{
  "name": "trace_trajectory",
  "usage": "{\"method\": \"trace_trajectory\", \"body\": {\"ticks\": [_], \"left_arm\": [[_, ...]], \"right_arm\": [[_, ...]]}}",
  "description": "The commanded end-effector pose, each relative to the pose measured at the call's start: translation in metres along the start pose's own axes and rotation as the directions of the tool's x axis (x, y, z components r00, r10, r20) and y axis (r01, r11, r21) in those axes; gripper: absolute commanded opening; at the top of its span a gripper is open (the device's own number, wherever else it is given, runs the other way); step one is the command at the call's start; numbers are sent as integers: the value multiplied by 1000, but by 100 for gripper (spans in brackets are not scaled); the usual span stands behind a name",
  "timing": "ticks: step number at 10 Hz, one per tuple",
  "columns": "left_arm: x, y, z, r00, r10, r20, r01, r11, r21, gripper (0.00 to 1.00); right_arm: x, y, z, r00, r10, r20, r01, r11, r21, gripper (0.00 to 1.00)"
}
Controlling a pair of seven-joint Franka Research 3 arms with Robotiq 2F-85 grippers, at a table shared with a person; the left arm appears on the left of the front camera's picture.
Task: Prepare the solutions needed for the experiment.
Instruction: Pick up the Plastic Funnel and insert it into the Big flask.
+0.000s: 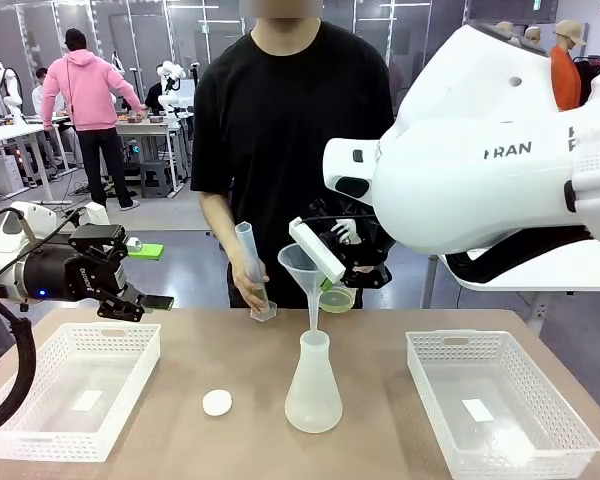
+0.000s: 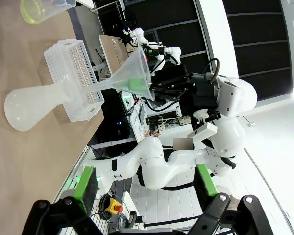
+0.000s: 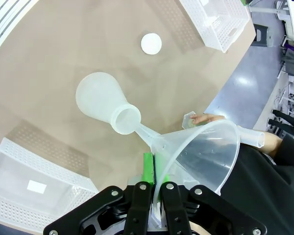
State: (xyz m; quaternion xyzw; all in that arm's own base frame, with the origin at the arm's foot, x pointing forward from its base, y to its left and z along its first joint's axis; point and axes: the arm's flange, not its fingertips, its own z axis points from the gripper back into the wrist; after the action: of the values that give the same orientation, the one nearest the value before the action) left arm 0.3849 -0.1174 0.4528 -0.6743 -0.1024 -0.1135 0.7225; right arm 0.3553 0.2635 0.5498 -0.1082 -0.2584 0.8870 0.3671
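A clear funnel (image 1: 302, 262) is tilted over a translucent conical flask (image 1: 313, 388) at mid-table, its stem tip at the flask's mouth. My right gripper (image 1: 325, 268) is shut on the funnel's rim; the right wrist view shows the funnel (image 3: 201, 156) pinched between the fingers (image 3: 148, 166) above the flask (image 3: 103, 98). A small beaker of pale yellow-green solution (image 1: 336, 297) stands just behind the funnel near the far edge. The person's hand (image 1: 248, 285) holds a graduated cylinder (image 1: 250, 262) upright on the table. My left gripper (image 1: 150, 277) hovers open at the left, empty, with its pads (image 2: 85, 181) wide apart.
A white cap (image 1: 217, 402) lies on the table left of the flask. White mesh trays sit at the left (image 1: 40, 430) and right (image 1: 540, 420) of the table. The person stands at the far side.
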Motion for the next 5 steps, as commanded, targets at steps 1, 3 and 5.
{"method": "trace_trajectory", "body": {"ticks": [1,3,5], "left_arm": [[0,-2,-1,1000,0,-1,0,1000,-15,100],[0,-2,-1,1000,0,-1,0,1000,-15,100],[0,-2,-1,1000,0,-1,0,1000,-15,100]], "right_arm": [[-3,14,-6,1000,-12,27,13,999,-31,3],[-6,22,-17,999,-17,40,19,999,-40,3],[-8,28,-27,997,-38,66,41,998,-43,3]]}}
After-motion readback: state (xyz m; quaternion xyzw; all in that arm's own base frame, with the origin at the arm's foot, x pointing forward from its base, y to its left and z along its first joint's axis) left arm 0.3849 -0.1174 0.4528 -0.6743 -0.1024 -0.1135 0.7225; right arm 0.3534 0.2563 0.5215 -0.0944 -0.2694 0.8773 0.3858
